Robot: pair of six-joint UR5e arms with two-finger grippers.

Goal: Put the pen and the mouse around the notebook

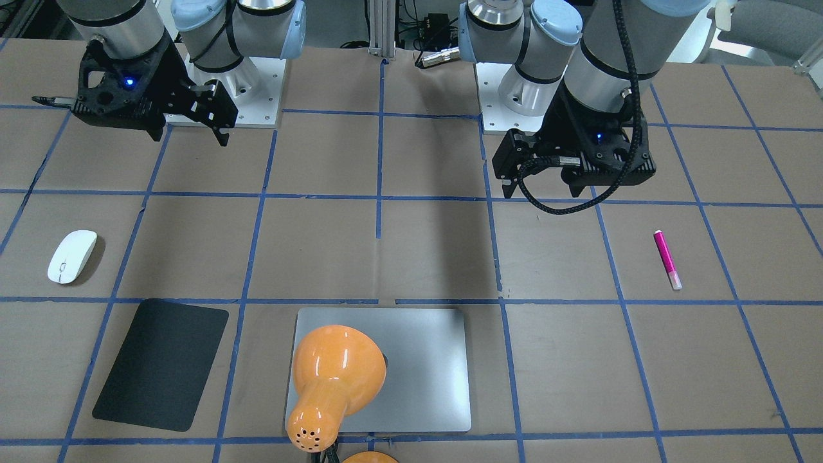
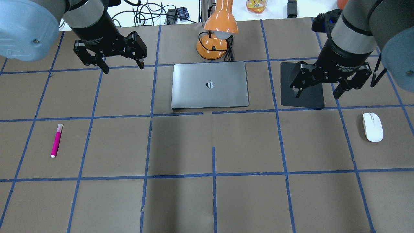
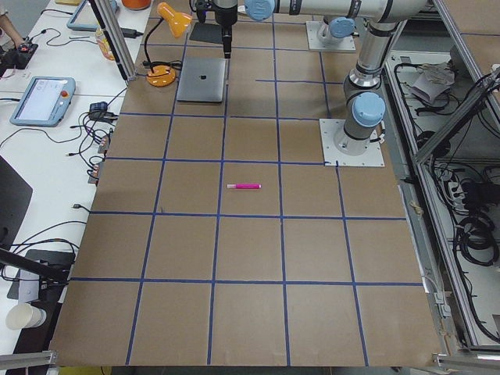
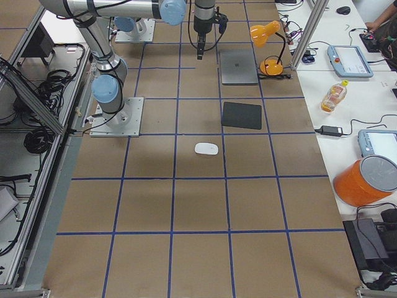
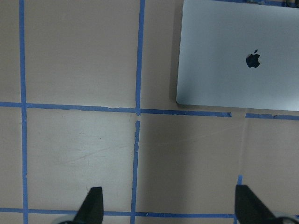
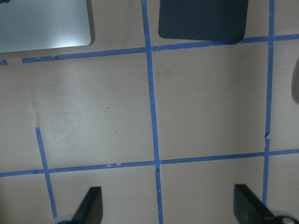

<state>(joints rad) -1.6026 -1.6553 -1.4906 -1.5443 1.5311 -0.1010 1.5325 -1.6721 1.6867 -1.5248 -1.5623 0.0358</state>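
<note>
- Brown paper covers the whole table [image 2: 181,145], ruled into squares by blue tape. Benches along the far side carry teach pendants, cables and a bottle.
- At the far middle lies the notebook [image 2: 210,84], closed and flat, with an orange desk lamp [image 2: 216,32] just behind it, its shade leaning over the notebook's far edge.
- A black mat [image 1: 161,363] lies on the robot's right of the notebook, apart from it.
- The pen [image 2: 56,140] lies out on the robot's left, well apart from the notebook, pale tip pointing away from the robot.
- The mouse [image 2: 372,127] sits out on the robot's right, near the mat's corner but not touching it, also well apart from the notebook.
- The left gripper [image 2: 123,68] hangs above bare paper beside the notebook, fingers spread wide and empty.
- The right gripper [image 2: 317,95] hovers over bare paper on the robot's side of the mat, fingers likewise apart, holding nothing.
- By my reading the task is at its start: neither thing is picked up.
- Next, each arm would need to move mainly outward. The left should straddle the pen's slim barrel crosswise and descend low. The right should span the mouse's narrow width.
</note>
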